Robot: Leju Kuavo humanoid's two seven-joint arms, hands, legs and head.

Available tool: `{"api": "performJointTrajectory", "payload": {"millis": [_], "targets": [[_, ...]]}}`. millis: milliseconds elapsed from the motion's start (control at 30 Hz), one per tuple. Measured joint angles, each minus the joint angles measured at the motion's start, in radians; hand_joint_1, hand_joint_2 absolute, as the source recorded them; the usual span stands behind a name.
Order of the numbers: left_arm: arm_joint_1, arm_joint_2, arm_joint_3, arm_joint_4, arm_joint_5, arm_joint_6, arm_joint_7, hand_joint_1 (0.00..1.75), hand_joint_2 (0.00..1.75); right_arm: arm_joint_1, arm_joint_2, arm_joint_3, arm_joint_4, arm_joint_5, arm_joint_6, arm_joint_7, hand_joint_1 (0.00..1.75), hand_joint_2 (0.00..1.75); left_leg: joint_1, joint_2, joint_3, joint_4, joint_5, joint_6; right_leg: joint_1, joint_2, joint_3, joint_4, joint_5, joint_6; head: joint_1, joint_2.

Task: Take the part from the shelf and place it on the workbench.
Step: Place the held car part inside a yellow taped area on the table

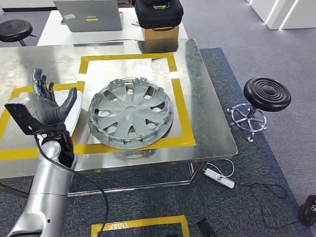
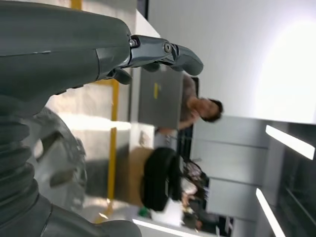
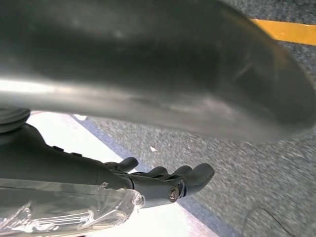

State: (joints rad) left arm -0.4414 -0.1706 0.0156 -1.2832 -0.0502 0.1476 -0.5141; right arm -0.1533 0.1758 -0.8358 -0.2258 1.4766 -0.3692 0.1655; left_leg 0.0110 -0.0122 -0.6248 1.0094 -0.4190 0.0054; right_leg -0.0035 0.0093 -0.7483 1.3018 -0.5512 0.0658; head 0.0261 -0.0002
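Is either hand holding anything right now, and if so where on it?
Nothing is held. The left hand is raised open beside the wheel cover, which lies on the workbench. The right hand hangs with fingers extended.

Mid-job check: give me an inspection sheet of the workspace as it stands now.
Surface: metal workbench, yellow tape squares.
Job's things: grey wheel cover lies flat inside the taped square.
Clutter: white curved piece beside the cover.
Hands: left hand raised over the bench, fingers apart, empty; right hand hangs over carpet, empty, fingers apart.
Cables: power strip and cords on the floor.
Surroundings: black stool, laptop, black bag, seated person.
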Motion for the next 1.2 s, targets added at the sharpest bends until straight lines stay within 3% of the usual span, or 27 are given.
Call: {"api": "performJointTrajectory", "payload": {"millis": [67,133,167,267,333,400,467,500,533,633,700,800,867,933,967,1000,1033,1133,1200], "targets": [[0.042,-0.014,-0.044,-0.09,0.053,-0.037,-0.013,0.0,1.75,0.002,0.0,0.0,0.0,-0.003,-0.002,-0.001,0.0,0.0,0.0,-0.001,0.003,0.0,-0.002,-0.002,-0.001,-0.001,0.056,-0.113,0.066,-0.001,0.0,0.0],[0.075,-0.023,-0.087,-0.173,0.107,-0.086,-0.02,0.0,1.75,0.001,-0.001,0.0,0.0,-0.006,-0.004,-0.002,0.0,0.0,-0.003,-0.003,0.005,0.002,-0.005,-0.01,-0.001,0.001,0.119,-0.233,0.105,-0.006,0.0,0.0],[0.092,-0.025,-0.107,-0.208,0.133,-0.117,-0.021,0.0,1.75,0.001,-0.001,0.0,0.0,-0.009,-0.005,-0.003,0.0,0.0,-0.004,-0.004,0.005,0.002,-0.005,-0.014,-0.001,0.002,0.135,-0.262,0.109,-0.01,0.0,0.0],[0.149,-0.027,-0.168,-0.307,0.258,-0.265,-0.017,0.0,1.75,0.007,-0.002,0.0,0.0,-0.018,-0.006,-0.008,0.0,0.0,-0.003,-0.004,0.006,0.002,-0.006,-0.03,0.001,0.005,0.14,-0.271,0.108,-0.029,-0.001,0.0],[0.187,-0.03,-0.198,-0.36,0.339,-0.368,-0.018,0.0,0.87,0.011,-0.003,0.0,0.0,-0.022,-0.006,-0.013,0.0,0.0,-0.002,-0.002,-0.011,0.041,-0.037,-0.04,-0.003,0.004,0.143,-0.275,0.11,-0.041,-0.005,0.0],[0.225,-0.036,-0.219,-0.403,0.396,-0.43,-0.027,0.0,0.0,0.013,-0.003,0.0,0.0,-0.026,-0.007,-0.018,0.0,0.0,-0.002,0.0,-0.064,0.154,-0.098,-0.047,-0.004,0.003,0.144,-0.276,0.11,-0.048,-0.009,0.0],[0.272,-0.045,-0.232,-0.438,0.425,-0.455,-0.038,0.0,0.0,0.017,-0.003,0.0,0.0,-0.033,-0.009,-0.02,0.0,0.0,-0.002,0.0,-0.116,0.258,-0.135,-0.048,-0.004,0.003,0.144,-0.276,0.109,-0.05,-0.009,0.0],[0.296,-0.05,-0.237,-0.454,0.432,-0.46,-0.043,0.0,0.0,0.02,-0.003,0.0,0.0,-0.036,-0.012,-0.021,0.0,0.0,-0.002,0.0,-0.121,0.267,-0.128,-0.048,-0.005,0.003,0.144,-0.275,0.109,-0.05,-0.01,0.0],[0.316,-0.055,-0.241,-0.468,0.437,-0.465,-0.048,0.0,0.0,0.022,-0.003,-0.001,0.0,-0.038,-0.014,-0.022,0.0,0.0,-0.002,0.0,-0.108,0.239,-0.104,-0.046,-0.005,0.003,0.144,-0.275,0.109,-0.05,-0.01,0.0],[0.36,-0.072,-0.259,-0.502,0.45,-0.484,-0.059,0.0,0.0,0.025,-0.003,-0.001,0.0,-0.046,-0.02,-0.027,0.0,0.0,-0.002,0.001,-0.011,0.06,-0.027,-0.038,-0.001,0.004,0.145,-0.273,0.105,-0.04,-0.01,0.0],[0.386,-0.078,-0.272,-0.517,0.457,-0.496,-0.068,0.0,0.0,0.029,-0.004,-0.001,0.0,-0.052,-0.026,-0.03,0.0,0.0,-0.004,0.001,0.019,0.004,-0.021,-0.03,0.003,0.004,0.144,-0.273,0.104,-0.029,-0.01,0.0],[0.42,-0.079,-0.291,-0.533,0.469,-0.524,-0.076,0.0,0.0,0.039,-0.004,-0.001,0.0,-0.06,-0.032,-0.033,0.0,0.0,-0.002,0.0,0.02,0.0,-0.019,-0.011,0.001,0.001,0.142,-0.267,0.094,-0.014,-0.007,0.0],[0.433,-0.077,-0.308,-0.54,0.462,-0.549,-0.081,0.0,0.0,0.045,-0.004,-0.002,0.0,-0.064,-0.033,-0.035,0.0,0.0,0.001,0.0,0.022,-0.002,-0.017,-0.001,0.0,-0.001,0.108,-0.191,0.047,-0.004,-0.002,0.0],[0.448,-0.073,-0.327,-0.542,0.443,-0.571,-0.09,0.0,0.0,0.051,-0.004,-0.002,0.0,-0.068,-0.034,-0.039,0.0,0.0,0.0,0.001,0.022,-0.002,-0.018,0.003,-0.001,-0.001,0.046,-0.056,-0.017,0.001,0.001,0.0],[0.457,-0.071,-0.337,-0.543,0.432,-0.579,-0.095,0.0,0.0,0.054,-0.004,-0.002,0.0,-0.07,-0.034,-0.041,0.0,0.0,0.0,0.001,0.022,-0.002,-0.019,0.004,-0.001,-0.001,0.023,-0.007,-0.033,0.002,0.001,0.0],[0.464,-0.07,-0.346,-0.543,0.422,-0.587,-0.1,0.0,0.0,0.057,-0.004,-0.003,0.0,-0.072,-0.034,-0.043,0.0,0.0,0.0,0.001,0.023,-0.002,-0.019,0.004,-0.002,-0.001,0.014,0.011,-0.03,0.003,0.002,0.0],[0.469,-0.068,-0.355,-0.543,0.412,-0.593,-0.105,0.0,0.0,0.059,-0.004,-0.003,0.0,-0.073,-0.034,-0.046,0.0,0.0,0.0,0.001,0.024,-0.002,-0.02,0.003,-0.003,-0.001,0.026,-0.013,-0.009,0.004,0.001,0.0],[0.475,-0.064,-0.385,-0.543,0.384,-0.612,-0.119,0.0,0.0,0.058,-0.004,-0.005,0.0,-0.074,-0.033,-0.052,0.0,0.0,0.0,-0.001,0.029,0.001,-0.024,-0.007,-0.009,0.0,0.126,-0.207,0.077,0.004,0.003,0.0],[0.476,-0.061,-0.403,-0.543,0.372,-0.621,-0.126,0.0,0.0,0.057,-0.004,-0.005,0.0,-0.074,-0.032,-0.055,0.0,0.0,-0.004,-0.003,0.03,0.002,-0.025,-0.02,-0.008,0.004,0.157,-0.267,0.089,-0.005,0.001,0.0]]}}
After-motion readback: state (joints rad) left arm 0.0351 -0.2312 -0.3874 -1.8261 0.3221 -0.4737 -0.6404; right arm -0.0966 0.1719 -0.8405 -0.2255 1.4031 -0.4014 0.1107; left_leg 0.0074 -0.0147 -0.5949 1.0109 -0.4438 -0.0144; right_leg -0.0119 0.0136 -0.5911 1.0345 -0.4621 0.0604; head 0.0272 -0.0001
